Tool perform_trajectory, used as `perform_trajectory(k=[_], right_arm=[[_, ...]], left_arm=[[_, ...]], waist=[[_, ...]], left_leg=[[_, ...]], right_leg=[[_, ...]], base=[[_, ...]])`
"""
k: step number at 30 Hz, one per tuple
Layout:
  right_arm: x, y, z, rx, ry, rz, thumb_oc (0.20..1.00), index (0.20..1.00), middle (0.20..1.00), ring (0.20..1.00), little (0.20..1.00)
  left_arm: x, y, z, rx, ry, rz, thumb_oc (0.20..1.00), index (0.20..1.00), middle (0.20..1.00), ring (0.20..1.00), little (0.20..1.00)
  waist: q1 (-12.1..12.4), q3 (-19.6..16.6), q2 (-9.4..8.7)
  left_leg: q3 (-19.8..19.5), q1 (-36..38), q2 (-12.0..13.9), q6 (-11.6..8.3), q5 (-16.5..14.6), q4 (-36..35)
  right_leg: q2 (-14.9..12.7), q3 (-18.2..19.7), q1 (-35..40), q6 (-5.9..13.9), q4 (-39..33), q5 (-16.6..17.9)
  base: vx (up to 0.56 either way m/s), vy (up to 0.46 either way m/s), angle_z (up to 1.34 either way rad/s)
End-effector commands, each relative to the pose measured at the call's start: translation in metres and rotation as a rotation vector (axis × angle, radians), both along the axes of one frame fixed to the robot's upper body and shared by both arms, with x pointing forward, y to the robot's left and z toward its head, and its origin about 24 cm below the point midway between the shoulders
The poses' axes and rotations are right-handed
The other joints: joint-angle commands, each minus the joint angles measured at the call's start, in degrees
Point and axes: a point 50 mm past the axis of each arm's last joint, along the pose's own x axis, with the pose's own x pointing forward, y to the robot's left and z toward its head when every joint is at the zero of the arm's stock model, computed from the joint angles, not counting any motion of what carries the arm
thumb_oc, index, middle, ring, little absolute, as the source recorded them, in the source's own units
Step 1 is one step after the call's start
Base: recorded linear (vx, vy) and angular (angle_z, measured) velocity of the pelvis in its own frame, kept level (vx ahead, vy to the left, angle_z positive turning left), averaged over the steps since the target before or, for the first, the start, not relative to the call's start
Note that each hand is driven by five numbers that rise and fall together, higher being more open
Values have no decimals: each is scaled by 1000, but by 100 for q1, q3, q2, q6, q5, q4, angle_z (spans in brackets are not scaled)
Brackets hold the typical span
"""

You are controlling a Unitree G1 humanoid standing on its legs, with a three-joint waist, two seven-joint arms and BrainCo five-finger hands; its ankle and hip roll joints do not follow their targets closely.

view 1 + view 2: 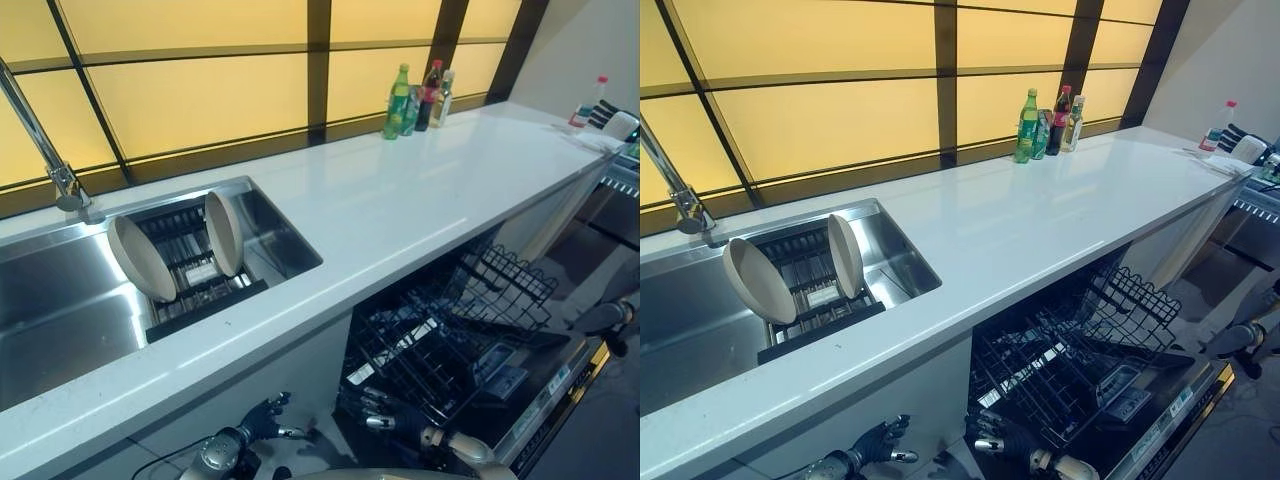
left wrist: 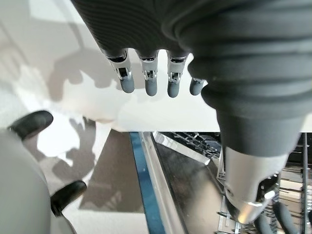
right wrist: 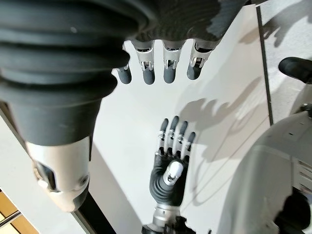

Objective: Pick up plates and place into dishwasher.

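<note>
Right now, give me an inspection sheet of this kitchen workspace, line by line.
Surface: white countertop, bare in the middle.
Job's things: two plates standing on edge in a dark rack inside the steel sink; dishwasher open, its wire rack pulled out and holding no plates.
Clutter: bottles by the window; another bottle at the counter's far end.
Hands: left hand and right hand low before the counter, both open, holding nothing.
Cables: nothing seen.
Surroundings: faucet over the sink; amber window panels behind.
</note>
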Motion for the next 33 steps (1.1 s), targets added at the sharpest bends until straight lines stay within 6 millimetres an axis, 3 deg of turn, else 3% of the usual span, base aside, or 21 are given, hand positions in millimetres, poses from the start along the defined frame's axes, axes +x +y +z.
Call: perform_trajectory(k=[1, 9, 12, 15, 19, 21, 26, 29, 33], right_arm=[[37, 18, 24, 40, -169, 26, 1000, 1000, 1000, 1000, 1000], [37, 10, 28, 60, -149, 41, 1000, 1000, 1000, 1000, 1000], [39, 5, 31, 66, -151, 24, 1000, 1000, 1000, 1000, 1000], [38, -1, 31, 54, -148, -6, 1000, 1000, 1000, 1000, 1000], [33, -6, 28, 39, -132, -7, 1000, 1000, 1000, 1000, 1000], [28, -7, 26, 25, -127, 12, 1000, 1000, 1000, 1000, 1000], [22, 3, 23, 28, -111, 45, 1000, 1000, 1000, 1000, 1000], [16, 13, 20, 42, -104, 71, 1000, 1000, 1000, 1000, 1000], [9, 21, 17, 63, -99, 77, 1000, 1000, 1000, 1000, 1000]], left_arm=[[35, -17, 21, -153, -113, -25, 1000, 1000, 1000, 1000, 1000], [28, -15, 27, -441, 59, -49, 1000, 1000, 1000, 1000, 1000], [25, -10, 37, -688, 127, -37, 1000, 1000, 1000, 1000, 1000], [24, -6, 56, -923, 116, -149, 1000, 1000, 1000, 1000, 1000], [40, -6, 102, -1152, -93, -347, 1000, 1000, 1000, 1000, 1000], [57, -7, 141, -1248, -263, -455, 1000, 1000, 1000, 1000, 1000], [81, -20, 217, -1439, -541, -619, 1000, 1000, 1000, 1000, 1000], [92, -23, 260, -1540, -715, -553, 1000, 1000, 1000, 1000, 1000], [110, 10, 304, -1317, -1100, -247, 1000, 1000, 1000, 1000, 1000]], waist=[[78, 479, -67], [64, 474, 45], [85, 443, 99], [104, 415, 146], [140, 404, 194], [187, 399, 206], [239, 329, 147], [252, 284, 79], [298, 228, -3]], left_leg=[[-138, 423, -219, 130, -816, 59], [-184, 481, -242, 101, -846, 59], [-185, 488, -250, 85, -844, 59], [-181, 479, -253, 74, -846, 59], [-191, 455, -256, 66, -848, 59], [-231, 442, -263, 57, -846, 59], [-301, 469, -275, 28, -862, 59], [-340, 491, -263, 12, -867, 59], [-413, 479, -258, -14, -859, 59]], right_leg=[[-441, 61, -69, 439, 317, -329], [-473, 13, 5, 441, 293, -349], [-498, -21, 33, 454, 260, -332], [-524, -50, 45, 457, 236, -319], [-539, -51, 39, 441, 237, -329], [-549, -77, 57, 426, 227, -332], [-555, -111, 155, 410, 189, -360], [-538, -105, 191, 403, 199, -394], [-509, -137, 237, 397, 171, -428]], base=[[-14, 13, 5], [7, 27, 7], [14, 36, 0], [8, 35, 0], [-4, 30, 1], [-9, 17, 8], [19, -20, 12], [37, -54, 9], [18, -55, 4]])
